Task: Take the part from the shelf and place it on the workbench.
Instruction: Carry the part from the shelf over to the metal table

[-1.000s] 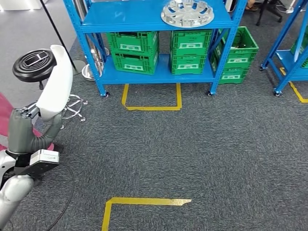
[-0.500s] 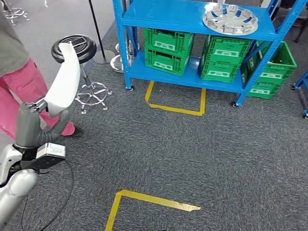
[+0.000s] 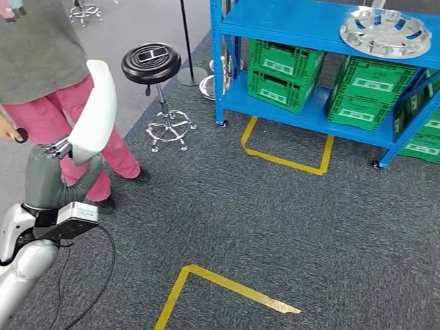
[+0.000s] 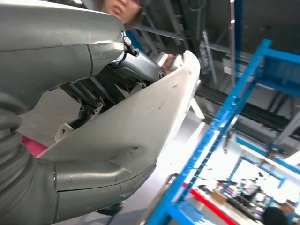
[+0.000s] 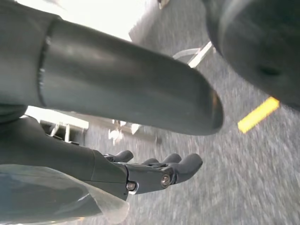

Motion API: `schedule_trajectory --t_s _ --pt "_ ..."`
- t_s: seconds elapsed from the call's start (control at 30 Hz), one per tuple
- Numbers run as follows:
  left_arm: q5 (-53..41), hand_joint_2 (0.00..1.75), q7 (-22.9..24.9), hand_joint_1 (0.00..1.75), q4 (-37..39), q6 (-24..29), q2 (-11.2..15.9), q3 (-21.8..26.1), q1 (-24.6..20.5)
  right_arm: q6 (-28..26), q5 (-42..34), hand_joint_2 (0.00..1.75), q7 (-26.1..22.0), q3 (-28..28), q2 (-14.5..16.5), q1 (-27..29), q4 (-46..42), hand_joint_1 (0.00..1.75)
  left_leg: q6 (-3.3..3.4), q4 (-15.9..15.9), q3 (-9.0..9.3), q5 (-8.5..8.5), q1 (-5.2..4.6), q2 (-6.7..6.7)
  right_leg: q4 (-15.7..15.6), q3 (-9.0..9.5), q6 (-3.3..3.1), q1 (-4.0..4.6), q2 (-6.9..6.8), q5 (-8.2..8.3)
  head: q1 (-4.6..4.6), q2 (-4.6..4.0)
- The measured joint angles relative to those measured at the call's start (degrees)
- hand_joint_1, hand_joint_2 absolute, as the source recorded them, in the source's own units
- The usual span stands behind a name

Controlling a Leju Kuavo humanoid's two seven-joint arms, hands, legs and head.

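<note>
View has swung left off the blue shelf [image 3: 311, 27]; I'm turning away, workbench not visible yet. My left hand [image 3: 49, 180] holds the white part [image 3: 96, 113] upright, near left. Right hand [image 5: 155, 171] empty, fingers loose.

Dark grey carpet [image 3: 269, 206] lies under me, marked with yellow tape lines [image 3: 228, 285]. Ahead on my right stands a blue shelf [image 3: 311, 27] with green crates [image 3: 282, 65] on its lower level. A black round stool [image 3: 151, 63] stands near it, beside paler grey floor [image 3: 145, 20].
</note>
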Motion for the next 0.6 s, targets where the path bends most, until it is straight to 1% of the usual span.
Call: schedule_trajectory --t_s 0.03,0.07,0.1,0.13,0.17,0.2,0.23,0.27,0.3,0.33,0.37,0.4,0.43,0.47,0.5,0.53,0.57,0.6 --pt "0.00 1.75 0.02 1.75 0.09 -0.03 0.01 -0.08 0.02 -0.07 0.03 0.00 -0.05 0.00 0.00 -0.05 0.00 0.00 0.05 -1.95 1.06 1.46 0.06 0.30 0.00 0.10 0.05 0.03 -0.79 -0.10 0.00 0.01" --pt "0.00 1.75 0.03 1.75 0.14 -0.04 0.01 -0.11 -0.02 -0.13 0.04 0.00 -0.12 0.00 0.00 -0.10 0.00 0.00 0.23 -5.60 2.98 3.45 0.00 1.21 0.00 0.28 0.16 0.07 -1.54 -0.25 0.00 0.00" --pt "0.00 1.75 0.03 1.75 0.16 -0.05 0.01 -0.11 -0.12 -0.14 0.05 0.00 -0.16 0.00 0.00 -0.13 0.00 0.00 0.48 -9.40 5.01 4.86 -0.33 2.86 0.00 0.45 0.34 0.20 -2.26 -0.42 -0.01 0.00" --pt "0.00 1.75 0.03 1.75 0.17 -0.05 -0.02 -0.13 -0.28 -0.15 0.06 0.00 -0.20 0.00 0.01 -0.12 0.00 0.00 0.87 -12.60 6.61 5.75 -0.68 4.33 0.04 0.58 0.58 0.36 -2.90 -0.61 -0.03 0.00" --pt "0.00 1.75 0.03 1.75 0.19 -0.06 -0.04 -0.15 -0.41 -0.15 0.07 0.00 -0.22 0.00 0.01 -0.11 0.00 0.00 1.24 -14.44 7.42 6.00 -1.03 5.45 0.07 0.68 0.82 0.55 -3.58 -0.76 0.00 0.00" --pt "0.00 1.75 0.04 1.75 0.21 -0.08 -0.04 -0.17 -0.48 -0.15 0.07 0.00 -0.23 -0.01 0.02 -0.10 0.00 0.00 1.57 -14.98 7.53 5.71 -1.31 5.77 0.05 0.74 1.05 0.71 -4.24 -0.89 -0.01 0.01" --pt "0.01 1.75 0.04 1.75 0.22 -0.09 0.00 -0.19 -0.50 -0.15 0.07 0.00 -0.23 -0.01 0.02 -0.14 0.00 0.00 1.91 -15.22 7.38 5.77 -1.34 5.08 -0.02 0.88 1.28 0.80 -5.01 -0.99 -0.01 0.01" --pt "0.01 1.75 0.05 1.75 0.24 -0.10 0.05 -0.20 -0.46 -0.15 0.08 0.00 -0.24 -0.01 0.02 -0.22 0.00 0.00 2.23 -15.40 7.36 5.91 -1.22 4.32 -0.05 0.92 1.58 0.78 -5.40 -1.24 0.04 0.01" --pt "0.02 1.75 0.05 1.75 0.26 -0.10 0.08 -0.20 -0.49 -0.15 0.09 0.00 -0.25 -0.01 0.02 -0.30 0.00 0.00 2.55 -15.62 7.40 6.06 -1.07 3.59 0.33 0.81 1.90 0.71 -4.65 -1.78 0.03 0.01" --pt "0.02 1.75 0.04 1.75 0.28 -0.12 0.05 -0.21 -0.59 -0.15 0.10 0.00 -0.29 0.00 0.02 -0.36 0.00 0.00 2.91 -15.86 7.45 6.25 -0.91 2.86 1.65 0.25 2.17 0.62 -3.16 -2.76 0.13 0.00" --pt "0.02 1.75 0.04 1.75 0.30 -0.15 -0.02 -0.23 -0.69 -0.15 0.11 0.00 -0.34 -0.01 0.02 -0.36 0.00 0.00 3.21 -16.02 7.47 6.40 -0.75 2.20 4.19 -0.97 2.37 0.52 -1.16 -4.21 0.21 0.00" --pt "0.02 1.75 0.04 1.75 0.34 -0.19 -0.09 -0.26 -0.79 -0.22 0.09 0.00 -0.51 -0.02 0.02 -0.34 -0.01 0.00 3.40 -16.03 7.40 6.45 -0.74 1.53 7.81 -2.64 2.44 0.49 0.70 -5.90 0.26 0.01" --pt "0.02 1.75 0.04 1.75 0.39 -0.21 -0.13 -0.30 -0.76 -0.40 0.05 0.00 -0.80 -0.03 0.02 -0.35 -0.01 0.00 3.54 -16.01 7.33 6.48 -0.73 0.79 11.74 -4.58 2.47 0.52 1.70 -7.44 0.33 0.01" --pt "0.02 1.75 0.05 1.75 0.44 -0.21 -0.14 -0.32 -0.65 -0.76 0.01 0.00 -1.09 -0.04 0.02 -0.38 -0.02 0.00 3.59 -15.99 7.30 6.49 -0.73 -0.01 14.75 -6.18 2.51 0.55 2.11 -8.22 0.32 0.01" --pt "0.01 1.75 0.06 1.75 0.48 -0.16 -0.14 -0.33 -0.50 -1.32 -0.04 0.00 -1.54 -0.05 0.02 -0.37 -0.02 0.00 3.60 -15.95 7.30 6.50 -0.73 -0.87 15.97 -6.98 2.53 0.56 2.29 -7.94 0.32 0.01" --pt "-0.01 1.75 0.09 1.75 0.50 -0.08 -0.13 -0.33 -0.35 -1.96 -0.16 0.00 -2.09 -0.06 0.02 -0.34 -0.02 0.00 3.57 -15.87 7.32 6.50 -0.70 -1.79 15.01 -6.75 2.53 0.52 2.43 -6.57 0.33 0.01" --pt "-0.03 1.75 0.13 1.75 0.50 0.02 -0.12 -0.30 -0.23 -2.64 -0.34 0.00 -2.82 -0.11 0.02 -0.24 -0.02 0.00 3.51 -15.74 7.33 6.48 -0.64 -2.68 12.12 -5.64 2.51 0.39 2.87 -4.40 0.33 0.00" --pt "-0.07 1.75 0.16 1.75 0.49 0.16 -0.09 -0.25 -0.13 -3.32 -0.66 0.00 -3.97 -0.24 0.02 -0.14 -0.01 0.00 3.35 -15.59 7.28 6.45 -0.55 -3.52 8.46 -4.13 2.50 0.15 4.23 -2.37 0.34 0.00"
